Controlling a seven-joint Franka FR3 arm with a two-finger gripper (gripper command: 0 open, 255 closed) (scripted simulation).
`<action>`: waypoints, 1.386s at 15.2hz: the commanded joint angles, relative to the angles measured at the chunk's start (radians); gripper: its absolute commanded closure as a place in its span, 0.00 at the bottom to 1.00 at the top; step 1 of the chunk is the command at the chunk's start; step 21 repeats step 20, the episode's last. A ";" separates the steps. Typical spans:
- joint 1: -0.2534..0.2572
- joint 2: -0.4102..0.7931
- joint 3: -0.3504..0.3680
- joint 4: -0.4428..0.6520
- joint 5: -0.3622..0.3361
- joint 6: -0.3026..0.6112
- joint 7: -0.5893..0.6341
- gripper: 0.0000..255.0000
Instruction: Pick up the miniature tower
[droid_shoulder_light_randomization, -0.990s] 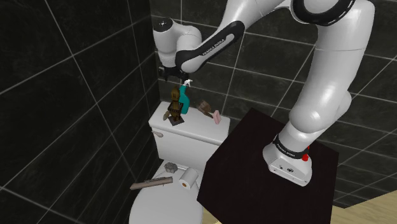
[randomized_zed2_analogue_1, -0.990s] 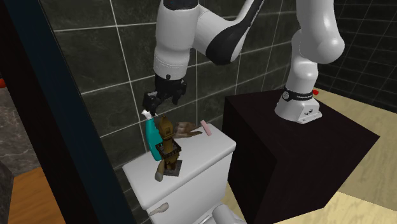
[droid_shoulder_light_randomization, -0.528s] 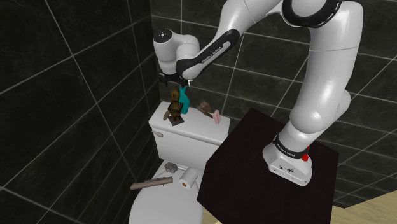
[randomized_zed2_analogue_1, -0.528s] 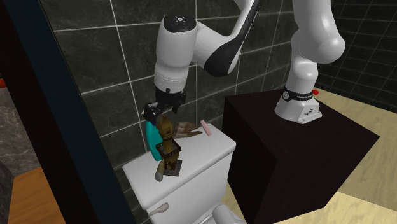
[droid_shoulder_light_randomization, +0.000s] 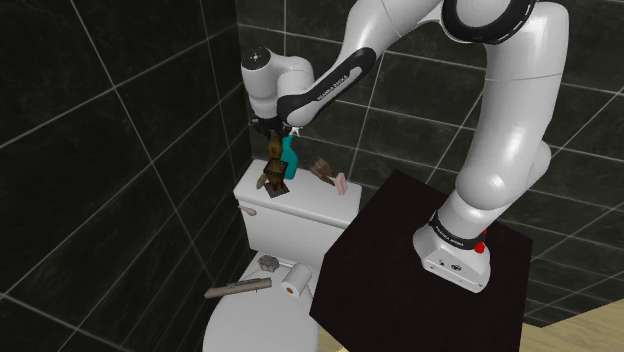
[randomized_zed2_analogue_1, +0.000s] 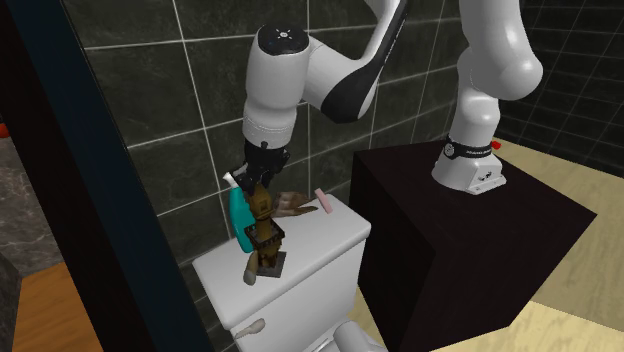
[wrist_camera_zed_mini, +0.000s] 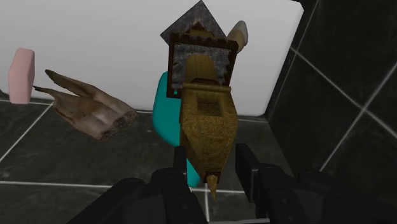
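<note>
The miniature tower (droid_shoulder_light_randomization: 273, 168) is a brown-gold model with a pointed top on a small dark base. It stands upright on the white toilet tank lid (droid_shoulder_light_randomization: 305, 208), also seen as the tower (randomized_zed2_analogue_1: 263, 232) on the lid (randomized_zed2_analogue_1: 325, 240). My black gripper (droid_shoulder_light_randomization: 275, 136) comes straight down onto its top. In the wrist view the fingers (wrist_camera_zed_mini: 181, 167) sit on either side of the tower's spire (wrist_camera_zed_mini: 205, 121), shut on it. The gripper (randomized_zed2_analogue_1: 255, 182) hides the tower's tip in the second exterior view.
A teal spray bottle (droid_shoulder_light_randomization: 291, 158) stands right behind the tower, close to the fingers. A brown ragged object (droid_shoulder_light_randomization: 321, 168) and a pink bar (droid_shoulder_light_randomization: 341, 184) lie further along the lid. A paper roll (droid_shoulder_light_randomization: 295, 280) and a long tool (droid_shoulder_light_randomization: 238, 289) rest on the toilet seat. Dark tiled walls stand close behind.
The gripper came down from above the spray bottle's nozzle onto the tower's top, and its fingers closed in around the spire. The tower still stands in the same spot.
</note>
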 joint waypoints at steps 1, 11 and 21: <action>0.000 0.001 -0.001 -0.001 0.000 0.000 0.000 1.00; -0.026 -0.074 0.035 0.006 0.078 -0.054 -0.070 1.00; -0.044 -0.133 0.061 0.027 0.143 -0.107 -0.132 1.00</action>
